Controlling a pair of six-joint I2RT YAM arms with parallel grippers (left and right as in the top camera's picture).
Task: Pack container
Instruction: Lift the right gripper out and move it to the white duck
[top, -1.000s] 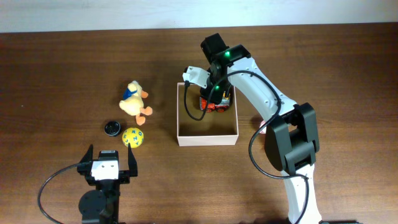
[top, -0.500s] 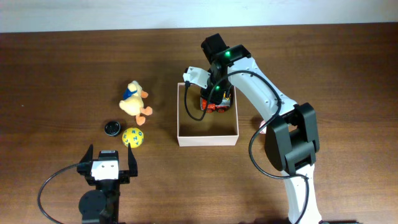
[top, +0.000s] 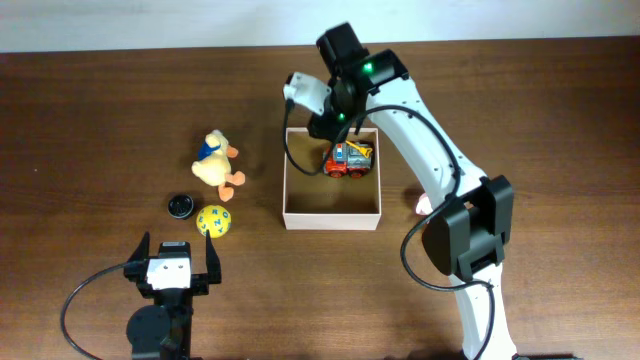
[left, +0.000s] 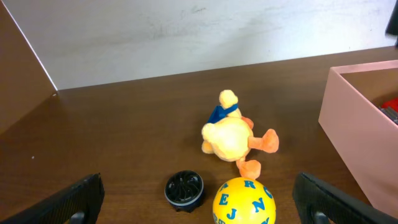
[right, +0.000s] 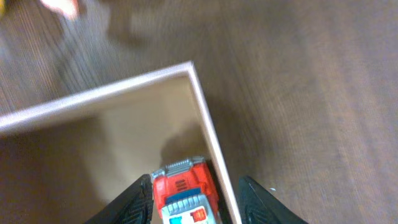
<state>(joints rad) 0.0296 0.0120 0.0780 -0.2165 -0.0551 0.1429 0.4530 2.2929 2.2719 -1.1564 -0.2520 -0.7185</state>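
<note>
The container (top: 332, 222) is a shallow cardboard box with white walls and a tan inside, at the table's middle. A red toy truck (top: 348, 159) lies in its far right corner. My right gripper (top: 323, 127) hovers open over the box's far edge. In the right wrist view the truck (right: 183, 193) sits below the spread fingers (right: 196, 208), against the box wall (right: 93, 99). My left gripper (top: 172, 262) is open and empty near the front edge. The box wall also shows in the left wrist view (left: 354, 124).
A yellow plush duck (top: 215, 160) (left: 230, 134), a yellow lettered ball (top: 213, 220) (left: 244, 202) and a small black round cap (top: 181, 205) (left: 184, 188) lie left of the box, ahead of my left gripper (left: 202, 208).
My right gripper has let go of the toy truck and moved up and toward the box's far left. The truck now lies uncovered in the box. The left arm has not moved.
</note>
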